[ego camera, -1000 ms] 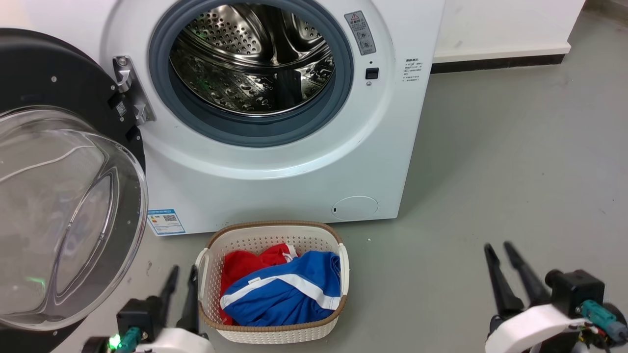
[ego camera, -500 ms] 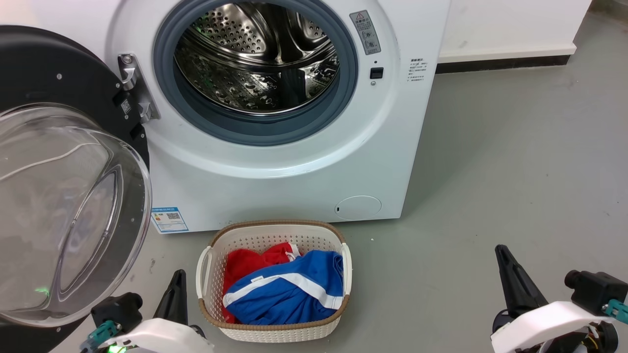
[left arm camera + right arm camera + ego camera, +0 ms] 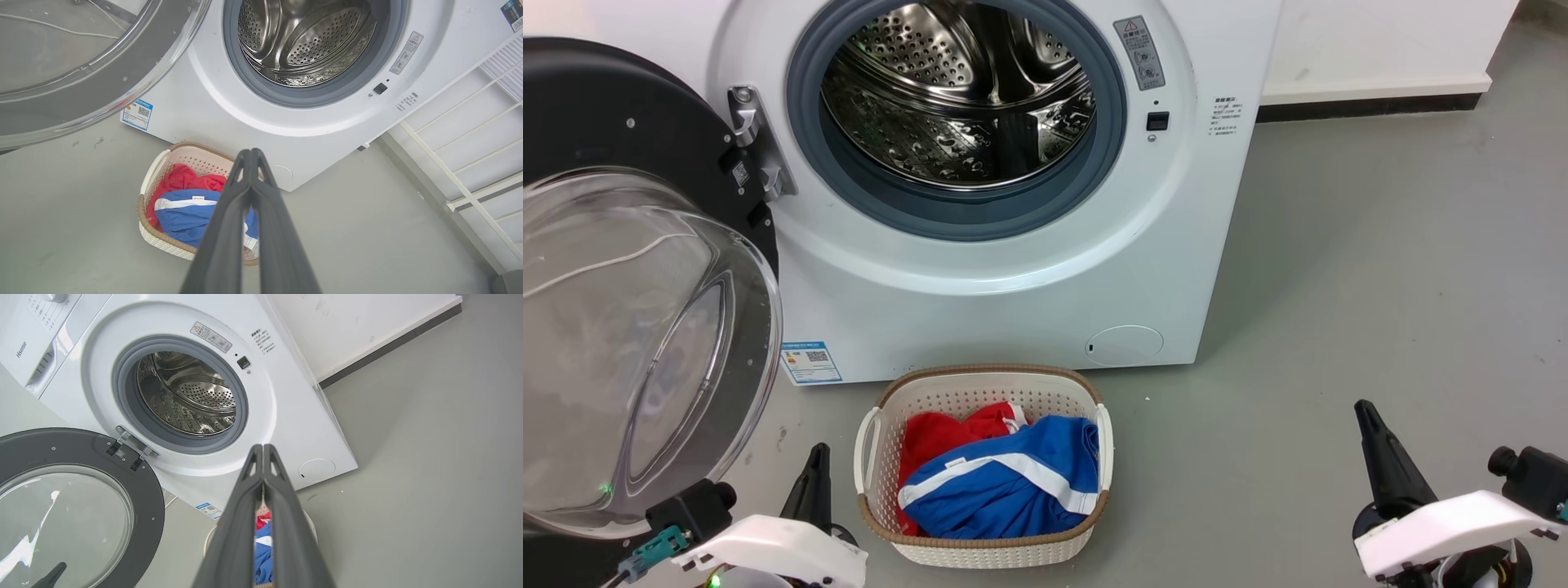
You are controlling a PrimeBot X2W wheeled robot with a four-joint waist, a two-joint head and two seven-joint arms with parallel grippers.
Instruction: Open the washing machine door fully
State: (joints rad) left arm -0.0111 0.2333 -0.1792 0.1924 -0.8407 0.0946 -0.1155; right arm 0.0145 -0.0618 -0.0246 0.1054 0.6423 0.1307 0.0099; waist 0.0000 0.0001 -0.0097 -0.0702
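The washing machine door [image 3: 621,122] hangs wide open, left of the drum [image 3: 956,90]. A laundry basket [image 3: 980,371] of clothes [image 3: 1005,482] sits on the floor [image 3: 1339,286] before it. Fingers pressed together, empty: left gripper [image 3: 818,453], right gripper [image 3: 1364,408].

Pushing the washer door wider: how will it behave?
The washing machine door looks rigid, so it likely swings about its metal hinge without flexing. Its bulging glass window is glossy and curved; a push there would probably slide off. The thick glass suggests noticeable weight.
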